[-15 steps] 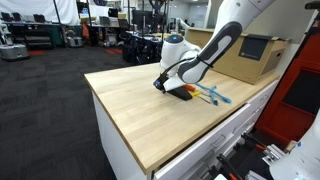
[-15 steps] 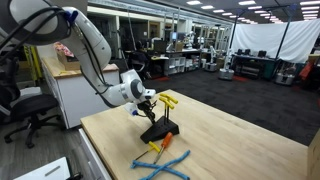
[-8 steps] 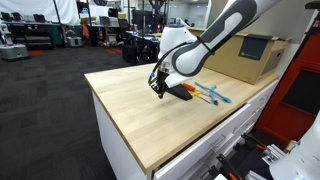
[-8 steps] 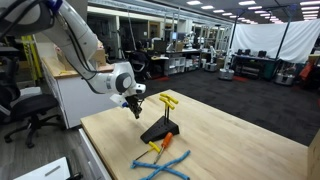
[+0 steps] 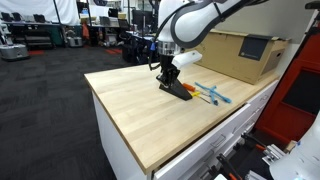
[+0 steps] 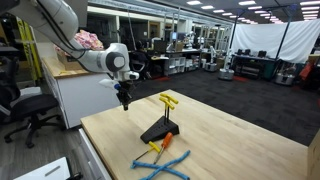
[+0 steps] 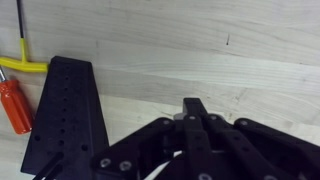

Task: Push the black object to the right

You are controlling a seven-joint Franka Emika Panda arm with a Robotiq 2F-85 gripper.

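claw: gripper (image 7: pixel 195 108) clenched, empty; hangs clear of the black wedge stand (image 7: pixel 62 115)
bearing: stand lies left of the claw in wrist view; its long axis runs top to bottom there
stand: on wooden bench (image 6: pixel 230 140); orange screwdriver (image 7: pixel 12 105) just beside it
holder: yellow t-handle tools (image 6: pixel 168 100) upright in the stand's top

Open-plan laboratory workshop: wood-topped workbench (image 5: pixel 140 110) with drawers (image 5: pixel 215 140), equipment racks (image 5: pixel 40 35) at 10 o'clock, office chair (image 6: pixel 30 118) at 9 o'clock.

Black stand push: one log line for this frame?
claw: shut, empty, above table | black stand: on table, clear of claw | contact: none
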